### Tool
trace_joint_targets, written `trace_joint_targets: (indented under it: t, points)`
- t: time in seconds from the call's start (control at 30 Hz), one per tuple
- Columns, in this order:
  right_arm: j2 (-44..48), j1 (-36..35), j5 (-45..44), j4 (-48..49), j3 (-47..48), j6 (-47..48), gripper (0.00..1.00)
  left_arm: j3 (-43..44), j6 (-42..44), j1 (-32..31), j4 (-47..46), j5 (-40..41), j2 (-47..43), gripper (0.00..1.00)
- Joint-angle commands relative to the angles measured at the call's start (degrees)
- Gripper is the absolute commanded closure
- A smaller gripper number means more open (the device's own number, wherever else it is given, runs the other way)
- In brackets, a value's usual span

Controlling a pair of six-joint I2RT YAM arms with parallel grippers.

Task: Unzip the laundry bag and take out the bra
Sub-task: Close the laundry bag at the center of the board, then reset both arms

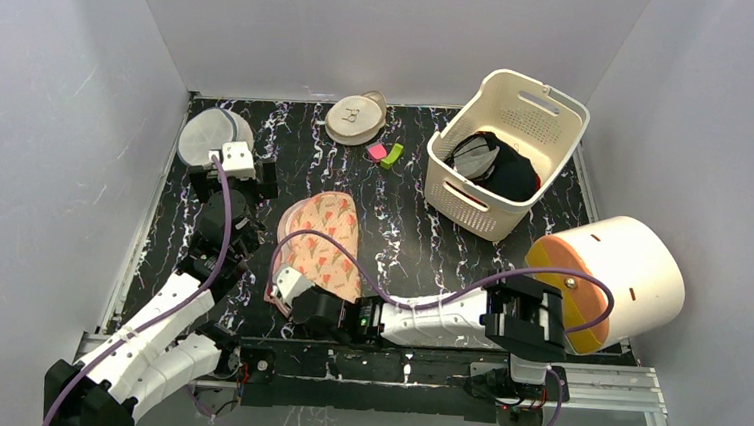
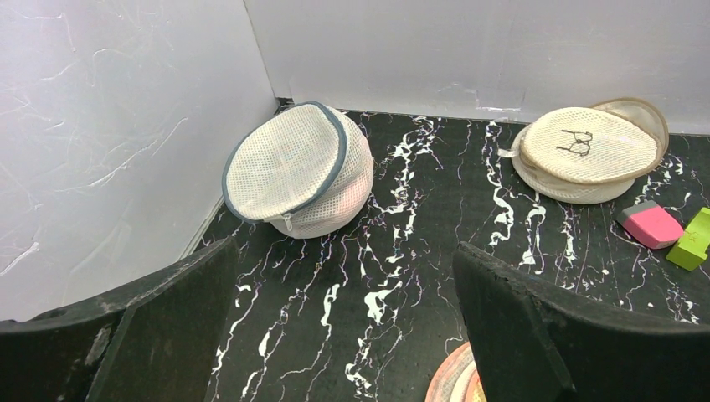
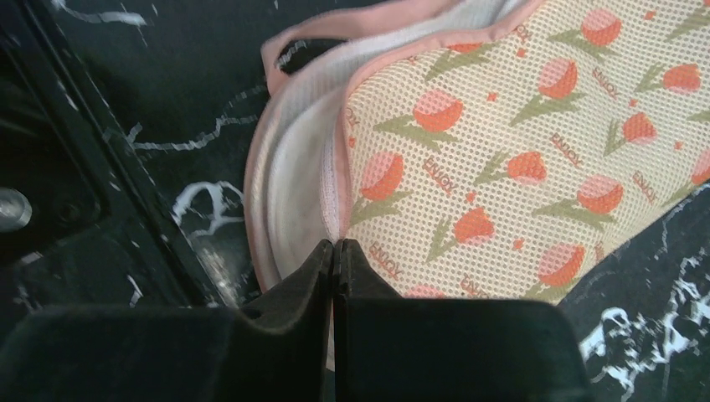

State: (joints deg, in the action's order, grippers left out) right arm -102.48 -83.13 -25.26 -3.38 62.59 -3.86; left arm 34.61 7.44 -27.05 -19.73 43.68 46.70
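The laundry bag (image 1: 327, 232) lies flat at the table's middle, a two-lobed beige mesh pouch with red-and-green prints and pink trim. My right gripper (image 1: 285, 289) is at its near end, shut on the pink trim at the edge of the top layer (image 3: 335, 244). In the right wrist view the bag (image 3: 519, 151) fills the middle and upper right. Left of the pinch, the top layer stands apart from the lower pink rim and white lining shows between. The bra is hidden. My left gripper (image 1: 234, 181) is open and empty above the table left of the bag, jaws wide (image 2: 345, 276); the bag's edge (image 2: 456, 381) shows at the bottom.
A grey-white domed pouch (image 1: 216, 134) (image 2: 293, 172) sits at the back left. A round beige disc pouch (image 1: 355, 119) (image 2: 586, 151) lies at the back middle. Pink (image 1: 377, 152) and green (image 1: 392, 155) blocks lie beside it. A white basket (image 1: 508, 152) of black clothes and a cream cylinder (image 1: 619, 275) stand right.
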Motion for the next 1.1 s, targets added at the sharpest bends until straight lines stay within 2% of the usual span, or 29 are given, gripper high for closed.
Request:
trace_joint_targets:
  t: [0.0, 0.17, 0.23, 0.37, 0.47, 0.63, 0.77, 0.9, 1.07]
  points:
    - [0.7, 0.3, 2.1, 11.9, 2.9, -4.8, 1.0, 0.6, 0.2, 0.5, -1.9, 0.9, -1.0, 0.02]
    - [-0.8, 0.6, 1.0, 24.6, -1.3, -13.0, 0.95, 0.8, 0.1, 0.5, -1.8, 0.8, -1.0, 0.02]
    - [-2.6, 0.8, 0.9, 25.2, 0.0, -14.2, 0.93, 0.8, 0.0, 0.5, -1.6, 0.6, -1.1, 0.02]
    - [-4.7, 0.9, 1.9, 20.2, 3.6, -15.7, 0.62, 0.8, -0.4, 0.5, -1.4, 0.1, -1.0, 0.02]
    - [-0.4, 1.4, 5.2, 20.8, 0.0, -17.6, 0.43, 1.0, -0.9, 0.5, -1.0, -0.3, -0.9, 0.02]
    - [11.0, 3.1, 4.5, 16.4, -7.9, -23.8, 0.21, 1.5, -1.7, 0.5, -0.1, -1.5, -1.0, 0.02]
    - [17.5, 7.6, 5.5, 12.5, -14.5, -31.8, 0.14, 1.9, -2.6, 0.5, 0.8, -2.4, -0.6, 0.01]
    - [20.7, 16.1, 15.6, 11.6, -19.5, -38.8, 0.12, 2.2, -3.3, 0.5, 1.6, -4.4, 0.8, 0.02]
    - [23.5, 19.5, 16.9, 11.2, -21.9, -40.2, 0.09, 4.2, -4.5, 0.5, 4.5, -10.6, 5.1, 0.02]
